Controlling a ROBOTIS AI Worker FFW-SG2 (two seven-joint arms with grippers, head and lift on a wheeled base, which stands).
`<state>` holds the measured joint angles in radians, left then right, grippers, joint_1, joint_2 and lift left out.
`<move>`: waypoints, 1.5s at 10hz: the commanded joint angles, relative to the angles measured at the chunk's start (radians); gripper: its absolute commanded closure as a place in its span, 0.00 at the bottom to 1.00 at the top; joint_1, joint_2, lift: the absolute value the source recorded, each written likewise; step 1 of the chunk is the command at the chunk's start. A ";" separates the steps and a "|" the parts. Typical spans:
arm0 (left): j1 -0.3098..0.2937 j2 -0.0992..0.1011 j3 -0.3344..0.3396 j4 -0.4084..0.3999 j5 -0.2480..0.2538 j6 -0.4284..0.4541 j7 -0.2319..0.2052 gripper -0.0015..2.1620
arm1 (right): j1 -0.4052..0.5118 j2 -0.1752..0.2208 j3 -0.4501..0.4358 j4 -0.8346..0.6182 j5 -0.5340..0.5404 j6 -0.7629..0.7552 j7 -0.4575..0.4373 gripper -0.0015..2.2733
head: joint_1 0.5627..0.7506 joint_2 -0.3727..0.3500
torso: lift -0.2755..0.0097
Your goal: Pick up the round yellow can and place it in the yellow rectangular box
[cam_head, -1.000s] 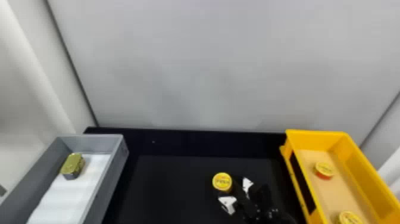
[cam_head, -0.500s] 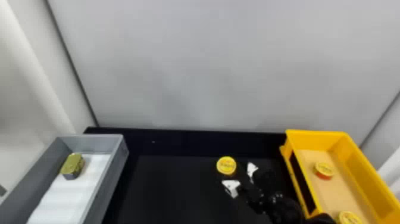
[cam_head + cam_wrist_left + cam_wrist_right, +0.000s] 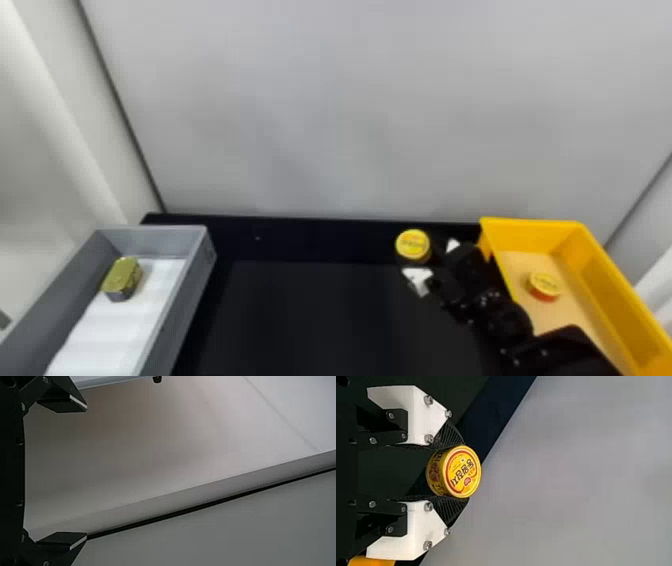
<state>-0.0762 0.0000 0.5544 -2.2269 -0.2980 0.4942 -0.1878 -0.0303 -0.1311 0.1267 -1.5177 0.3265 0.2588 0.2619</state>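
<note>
I'm looking at a squat, round yellow can [image 3: 412, 244], its lid ringed in red and printed, its side yellow and marked too.

Counting left to right, with clock directions taken from that can in my head view: one grey box [image 3: 188, 300] toward 9 o'clock, holding one gold rectangular tin [image 3: 122, 278] on one white liner [image 3: 117, 320]; the one round yellow can itself, over the black table [image 3: 325, 320]; then one yellow box [image 3: 531, 225] toward 3 to 4 o'clock, with one red-sided can [image 3: 544, 286] that I can see inside.

My left gripper [image 3: 86, 473] stands wide apart, nothing between its fingers. My right gripper [image 3: 431, 258], just toward 4 o'clock, has its fingers partly closed, a ribbed pad [image 3: 449, 434] against either side of the round yellow can.

Compared with the earlier frame, gripper and can have shifted between 1 and 2 o'clock, and my right arm now covers more of the yellow box's near end.
</note>
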 commanded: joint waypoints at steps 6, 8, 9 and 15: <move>-0.007 -0.003 0.009 -0.003 -0.003 0.003 -0.009 0.06 | 0.055 -0.004 -0.118 -0.254 0.135 0.211 -0.082 0.32 | 0.35 0.53 | 0.77; -0.007 -0.003 0.009 -0.003 -0.006 0.006 -0.013 0.06 | 0.059 -0.018 -0.217 -0.196 0.137 0.079 0.045 0.32 | 0.35 0.53 | 0.77; -0.008 -0.003 0.009 -0.003 -0.007 0.006 -0.016 0.06 | 0.061 -0.033 -0.257 -0.185 0.143 0.051 0.109 0.32 | 0.35 0.53 | 0.77; -0.008 -0.003 0.007 -0.003 -0.009 0.006 -0.022 0.06 | 0.058 -0.056 -0.309 -0.050 0.145 0.067 0.143 0.32 | 0.35 0.53 | 0.77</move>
<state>-0.0844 0.0000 0.5615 -2.2304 -0.3065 0.5003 -0.2101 0.0303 -0.1903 -0.1717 -1.6060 0.4736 0.3135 0.4063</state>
